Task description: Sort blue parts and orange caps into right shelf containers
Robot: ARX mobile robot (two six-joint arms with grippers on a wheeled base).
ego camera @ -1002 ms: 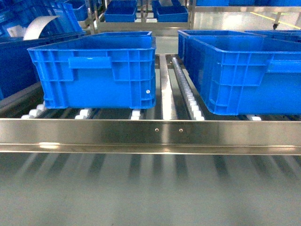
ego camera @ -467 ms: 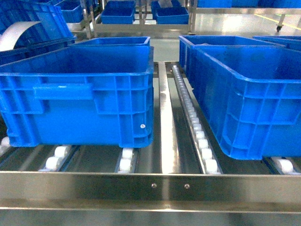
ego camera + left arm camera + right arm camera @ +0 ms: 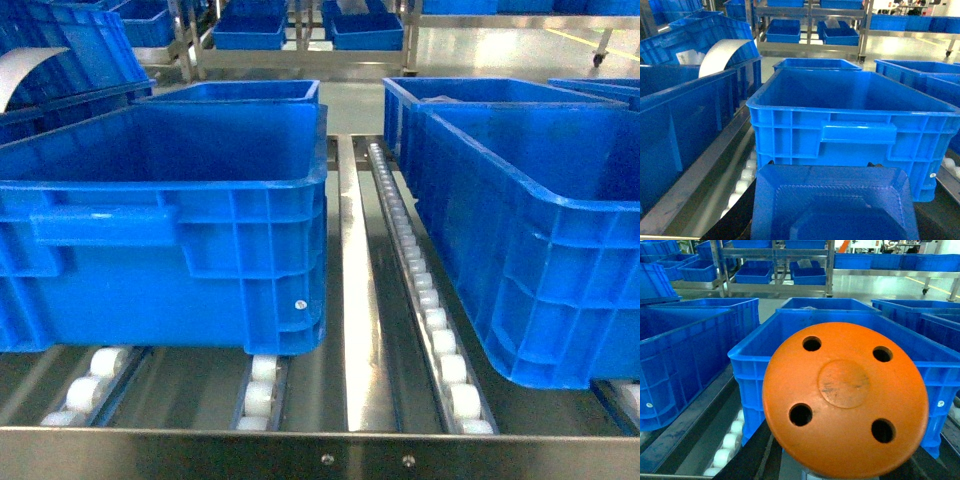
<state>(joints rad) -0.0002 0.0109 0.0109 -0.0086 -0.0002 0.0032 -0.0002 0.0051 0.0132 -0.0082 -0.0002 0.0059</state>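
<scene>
Orange cap (image 3: 845,402) (four-holed disc) fills the right wrist view before a crate (image 3: 752,365).

L claw (image 3: 832,222), R claw (image 3: 840,470): black casing.

One orange cap (image 3: 845,400), one blue part (image 3: 832,205), and two near crates (image 3: 170,215) (image 3: 540,230) on rollers

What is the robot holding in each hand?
Right arm carries a round orange plastic cap with four holes; left arm a flat blue plastic part. The grip points are hidden below the frames.
</scene>
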